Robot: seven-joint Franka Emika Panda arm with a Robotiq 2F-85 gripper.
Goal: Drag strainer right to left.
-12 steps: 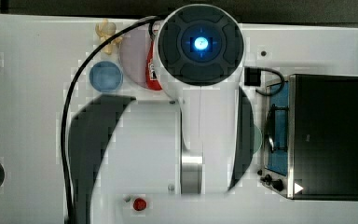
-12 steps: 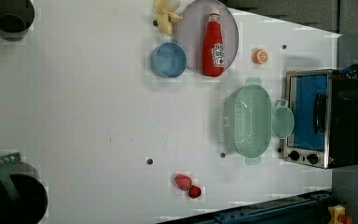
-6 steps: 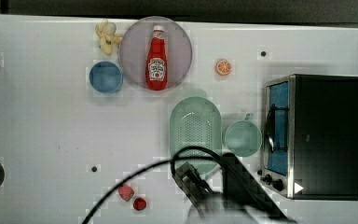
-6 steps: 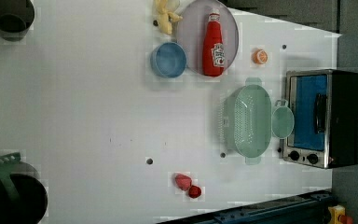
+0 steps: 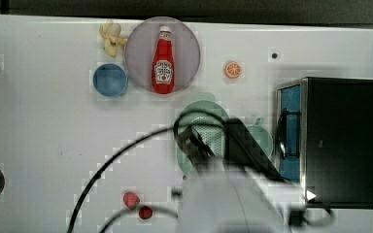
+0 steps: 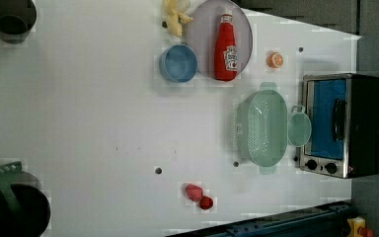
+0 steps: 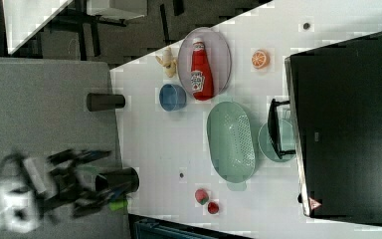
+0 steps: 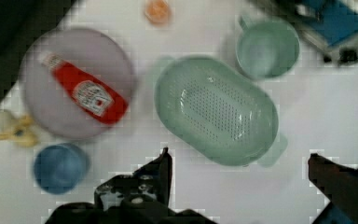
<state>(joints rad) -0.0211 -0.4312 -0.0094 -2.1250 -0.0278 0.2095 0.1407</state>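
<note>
The strainer (image 6: 262, 127) rests on the white table (image 6: 89, 123), just beside a green mug (image 6: 299, 129) that stands between it and the toaster oven (image 6: 343, 125). It is oval rather than round. In the left view its long axis runs up and down the picture, with one small rim handle at the upper end and one at the lower end. The right view shows the same orientation, with the perforated basin facing up.

The gripper (image 8: 237, 175) hangs above the strainer with its fingers (image 8: 163, 170) spread wide; nothing lies between them. In the wrist view the strainer's long axis runs diagonally and the rows of holes are distinct.

The top view has the arm (image 5: 233, 204) and its cable covering most of the strainer; the left view gives the strainer unobstructed. The strainer and mug appear to touch in the left view, though contact cannot be confirmed.

Well apart from the strainer, a ketchup bottle (image 6: 225, 46) lies on a grey plate (image 6: 202, 39), with a blue bowl (image 6: 178, 63) beside the plate.
</note>
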